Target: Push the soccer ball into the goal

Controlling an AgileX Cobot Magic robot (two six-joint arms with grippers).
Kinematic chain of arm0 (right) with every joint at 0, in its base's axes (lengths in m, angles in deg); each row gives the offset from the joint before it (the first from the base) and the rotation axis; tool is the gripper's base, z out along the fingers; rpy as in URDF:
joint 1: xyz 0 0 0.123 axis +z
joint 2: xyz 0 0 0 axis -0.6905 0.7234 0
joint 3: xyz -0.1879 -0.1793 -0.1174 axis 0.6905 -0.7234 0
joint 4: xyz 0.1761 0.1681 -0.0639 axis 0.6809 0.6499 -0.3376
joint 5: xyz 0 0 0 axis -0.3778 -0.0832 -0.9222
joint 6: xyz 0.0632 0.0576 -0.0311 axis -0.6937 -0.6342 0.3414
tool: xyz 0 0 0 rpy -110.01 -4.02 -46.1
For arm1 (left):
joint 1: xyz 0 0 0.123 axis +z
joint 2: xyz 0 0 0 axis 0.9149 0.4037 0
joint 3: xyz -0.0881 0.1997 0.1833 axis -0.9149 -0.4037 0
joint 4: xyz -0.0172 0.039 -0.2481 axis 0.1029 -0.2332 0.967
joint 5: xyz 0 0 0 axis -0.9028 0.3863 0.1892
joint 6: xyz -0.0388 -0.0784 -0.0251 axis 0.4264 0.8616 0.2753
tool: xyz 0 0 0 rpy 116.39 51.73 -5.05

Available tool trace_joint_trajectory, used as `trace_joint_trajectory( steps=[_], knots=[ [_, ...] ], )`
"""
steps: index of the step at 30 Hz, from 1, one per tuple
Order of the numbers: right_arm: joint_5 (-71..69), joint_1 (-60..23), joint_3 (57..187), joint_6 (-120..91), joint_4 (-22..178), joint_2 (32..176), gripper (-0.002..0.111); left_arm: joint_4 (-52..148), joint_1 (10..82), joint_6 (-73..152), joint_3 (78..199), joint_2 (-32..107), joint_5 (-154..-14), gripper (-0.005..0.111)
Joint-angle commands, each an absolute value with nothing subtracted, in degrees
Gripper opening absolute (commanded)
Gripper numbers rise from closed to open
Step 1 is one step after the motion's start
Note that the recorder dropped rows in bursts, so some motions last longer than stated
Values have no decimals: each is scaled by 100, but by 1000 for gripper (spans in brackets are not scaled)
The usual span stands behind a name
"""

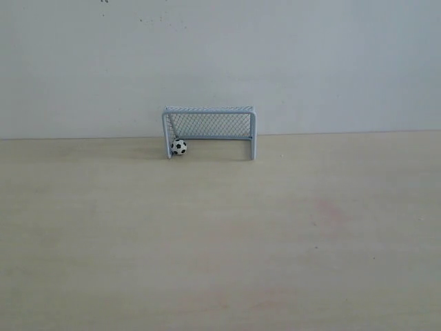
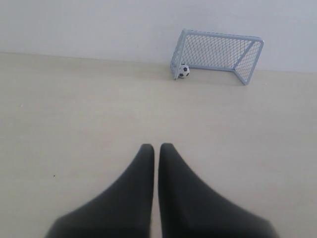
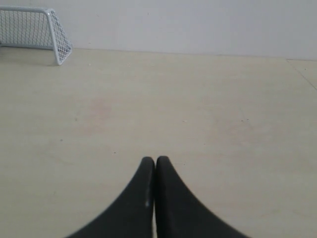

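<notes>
The pale blue-white goal (image 1: 209, 129) stands at the far edge of the table against the wall. The soccer ball (image 1: 178, 147) sits at the goal mouth beside its left post, touching or nearly touching it. In the left wrist view the goal (image 2: 218, 54) and the ball (image 2: 184, 71) lie far ahead of my left gripper (image 2: 156, 147), which is shut with nothing in it. My right gripper (image 3: 155, 160) is shut and empty too, with the goal (image 3: 34, 30) far off to one side. Neither gripper shows in the exterior view.
The wooden table (image 1: 220, 241) runs wide in front of the goal, and a pale wall (image 1: 220, 55) rises right behind it. A table edge (image 3: 302, 74) shows in the right wrist view.
</notes>
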State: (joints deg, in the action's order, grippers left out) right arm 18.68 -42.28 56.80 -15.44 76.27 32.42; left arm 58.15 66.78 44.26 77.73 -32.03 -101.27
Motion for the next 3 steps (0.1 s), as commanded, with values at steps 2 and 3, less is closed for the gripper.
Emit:
trace_joint_trajectory(
  steps=[2,3],
  knots=[
    [1829,-4249,5683,-1544,7636,3210,0,5797,6695,4397,7754,-3223,-10110,4],
    [1829,-4249,5683,-1544,7636,3210,0,5797,6695,4397,7754,-3223,-10110,4]
  ],
)
